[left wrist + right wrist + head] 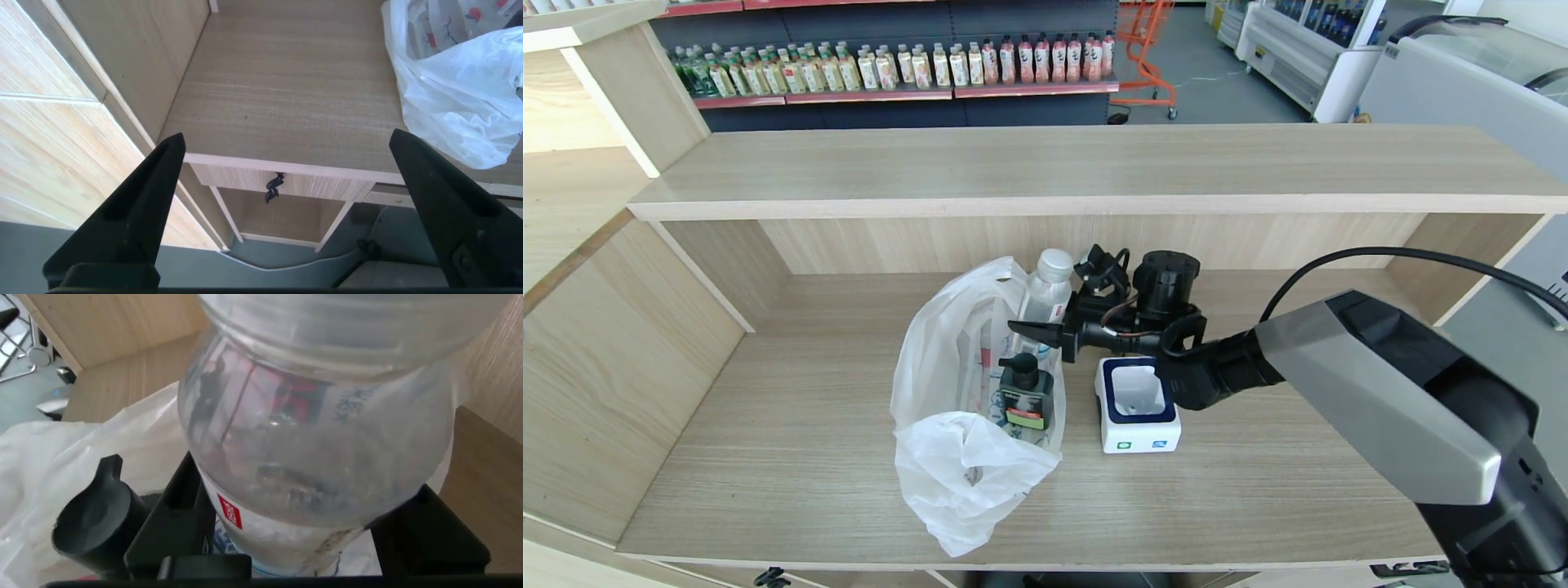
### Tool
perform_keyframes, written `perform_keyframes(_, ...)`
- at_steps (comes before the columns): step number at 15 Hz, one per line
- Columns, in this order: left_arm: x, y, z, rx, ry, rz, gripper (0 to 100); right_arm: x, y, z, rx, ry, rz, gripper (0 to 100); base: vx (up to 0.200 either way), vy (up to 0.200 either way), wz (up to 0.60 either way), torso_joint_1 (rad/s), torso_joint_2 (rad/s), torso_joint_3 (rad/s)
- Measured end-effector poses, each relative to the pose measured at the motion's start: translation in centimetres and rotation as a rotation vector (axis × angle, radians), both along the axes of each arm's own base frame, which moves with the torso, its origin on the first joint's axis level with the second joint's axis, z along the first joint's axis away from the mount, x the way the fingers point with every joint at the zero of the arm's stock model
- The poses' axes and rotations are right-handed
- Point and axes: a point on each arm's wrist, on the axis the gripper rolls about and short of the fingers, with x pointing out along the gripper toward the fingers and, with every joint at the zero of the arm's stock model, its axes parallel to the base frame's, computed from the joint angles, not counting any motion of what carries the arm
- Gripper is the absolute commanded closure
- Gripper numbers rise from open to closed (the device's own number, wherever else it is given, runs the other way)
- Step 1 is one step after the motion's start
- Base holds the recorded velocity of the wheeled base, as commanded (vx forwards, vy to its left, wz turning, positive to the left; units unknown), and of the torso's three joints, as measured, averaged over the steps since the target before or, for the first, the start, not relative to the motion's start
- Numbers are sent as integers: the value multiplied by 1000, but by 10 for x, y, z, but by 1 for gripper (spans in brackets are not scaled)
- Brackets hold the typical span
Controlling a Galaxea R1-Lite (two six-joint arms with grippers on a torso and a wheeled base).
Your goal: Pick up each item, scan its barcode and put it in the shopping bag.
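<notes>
The step in hand looks like bagging. The right hand is clamped on a clear water bottle with a white cap, its dark fingers gripping the lower body near the label. It holds the bottle upright at the far right rim of the white shopping bag. The scanner, a white box with a blue top, sits on the desk just to the right of the bag. The bottle is not over it, so I judge the scanning part of this item is not what is happening now.

In the right wrist view the bottle sits between the fingers. The bag's plastic lies beyond it, and the black pump top of a dark green bottle is already standing inside the bag.

The next move calls for carrying the bottle a little further over the opening. It should then be lowered beside the pump bottle without catching the limp rim, and only then should the fingers part. The pump bottle takes up the middle of the opening, so the free space appears to be toward the far side.

The left hand has its fingers wide apart and empty. It hangs off the desk's near left edge, well away from the bag.
</notes>
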Motion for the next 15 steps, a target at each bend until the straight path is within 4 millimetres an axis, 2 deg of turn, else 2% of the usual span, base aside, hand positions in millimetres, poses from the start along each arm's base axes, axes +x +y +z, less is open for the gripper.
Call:
perform_keyframes(4,0,0,0,0,0,0,0,3,2,-12,-25,-35,-1,100,0,0,0,0,0,0)
perform_keyframes(5,0,0,0,0,0,0,0,4,3,-12,-25,-37,-1,0,0,0,0,0,0,0)
perform_keyframes(7,0,0,0,0,0,0,0,5,3,-10,-17,-42,-1,0,0,0,0,0,0,0)
perform_keyframes(9,0,0,0,0,0,0,0,4,3,-5,7,34,3,0,0,0,0,0,0,0)
perform_keyframes(13,0,0,0,0,0,0,0,-2,-3,26,92,164,11,0,0,0,0,0,0,0)
perform_keyframes(15,0,0,0,0,0,0,0,-7,-14,43,124,221,2,0,0,0,0,0,0,0)
